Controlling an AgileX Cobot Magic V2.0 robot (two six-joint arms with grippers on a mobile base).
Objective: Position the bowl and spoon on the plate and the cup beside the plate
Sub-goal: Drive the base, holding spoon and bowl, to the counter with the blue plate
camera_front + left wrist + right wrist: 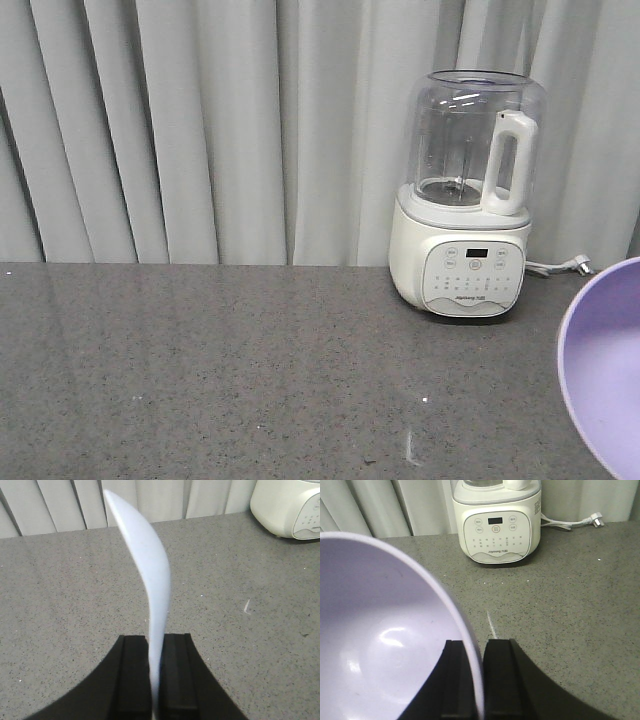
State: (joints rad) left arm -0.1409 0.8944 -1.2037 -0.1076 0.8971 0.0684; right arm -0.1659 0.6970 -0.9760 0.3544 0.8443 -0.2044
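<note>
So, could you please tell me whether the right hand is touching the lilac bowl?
Touching. The right wrist view shows the lilac bowl with its rim pinched between the two black fingers of the right hand, with no gap.

- "Joyoung" — the brand name stood in small grey letters low on the control panel of the white blender, seen from the right wrist camera.
- The panel's button captions and dark display were too small to read — in the front view as well.
</note>
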